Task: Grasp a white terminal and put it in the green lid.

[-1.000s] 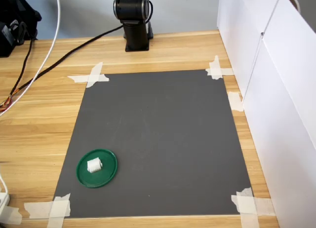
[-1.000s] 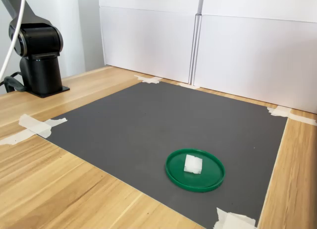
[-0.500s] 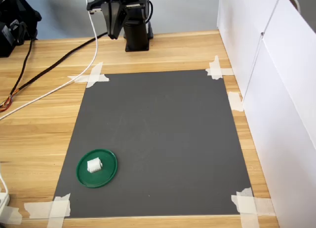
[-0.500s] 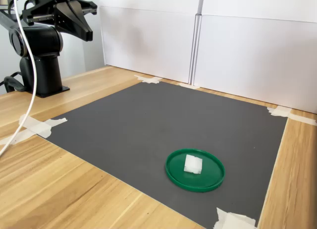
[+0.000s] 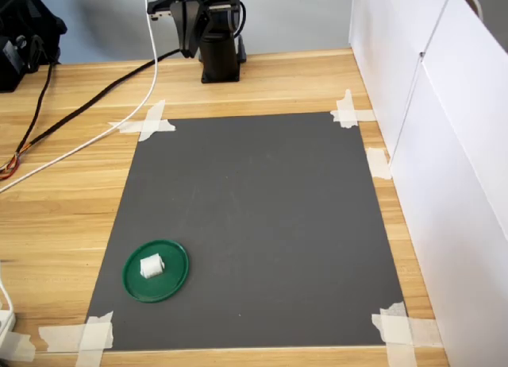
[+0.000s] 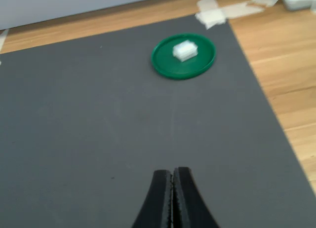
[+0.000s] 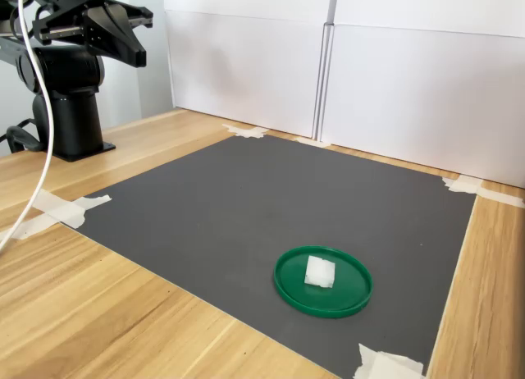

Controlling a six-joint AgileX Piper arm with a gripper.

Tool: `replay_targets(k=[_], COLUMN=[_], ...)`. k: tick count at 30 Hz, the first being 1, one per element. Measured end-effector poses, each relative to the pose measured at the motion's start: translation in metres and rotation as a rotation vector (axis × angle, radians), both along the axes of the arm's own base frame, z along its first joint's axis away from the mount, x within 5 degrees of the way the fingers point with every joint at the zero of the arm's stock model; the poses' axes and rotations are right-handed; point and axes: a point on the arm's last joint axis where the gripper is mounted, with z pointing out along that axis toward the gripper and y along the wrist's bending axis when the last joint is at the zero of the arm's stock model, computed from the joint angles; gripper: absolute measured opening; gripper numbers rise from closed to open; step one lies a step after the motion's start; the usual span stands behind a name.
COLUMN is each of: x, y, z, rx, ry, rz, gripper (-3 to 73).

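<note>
Tape strips (image 5: 79, 335) pin the near corner of the dark mat (image 5: 262, 224) in the first exterior view, and just beyond them, at that view's lower left, sits the green lid (image 5: 155, 270) with the white terminal (image 5: 152, 265) resting inside it, close to its centre and touching its floor; the second exterior view shows the same pairing, the terminal upright within the rim. Judged from that, the placing looks already done. Farther off across the bare mat, the gripper (image 5: 189, 41) hangs raised by the robot base (image 5: 218, 53) at the table's far edge, well apart from the lid. In the wrist view its jaws are pressed together with no gap and nothing between them, pointing out over the mat, with the lid lying ahead and slightly to one side along that line. Any return to the terminal would mean a long reach forward and down; its long axis cannot be told at this size.
</note>
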Motion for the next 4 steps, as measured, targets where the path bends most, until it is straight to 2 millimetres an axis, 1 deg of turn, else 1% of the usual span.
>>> replay_targets(k=[4], x=[0.001], y=[-0.001], z=[-0.016], rx=[-0.024], ry=[0.031], rz=[-0.007], gripper=[-2.1])
